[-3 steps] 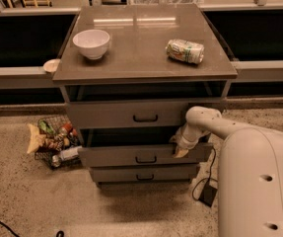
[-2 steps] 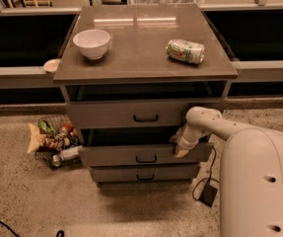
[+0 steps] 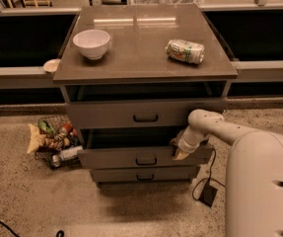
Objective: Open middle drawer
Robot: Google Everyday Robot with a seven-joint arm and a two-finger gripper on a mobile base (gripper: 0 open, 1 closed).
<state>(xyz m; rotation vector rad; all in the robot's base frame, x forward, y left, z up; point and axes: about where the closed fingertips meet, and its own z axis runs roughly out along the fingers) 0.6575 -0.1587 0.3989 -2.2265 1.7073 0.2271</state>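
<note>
Adjoining claw (image 3: 179, 152): middle drawer (image 3: 131, 158), right end

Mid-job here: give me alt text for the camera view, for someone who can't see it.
The gripper is at the right end of the middle drawer, which stands partly pulled out of a cabinet. On top sit a white bowl and a tipped can.

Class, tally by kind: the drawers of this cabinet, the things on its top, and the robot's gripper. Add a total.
Drawers: 3: top drawer, middle drawer, bottom drawer
Bowl: 1
Can: 1
Gripper: 1, at the middle drawer's right end
Total: 6
</note>
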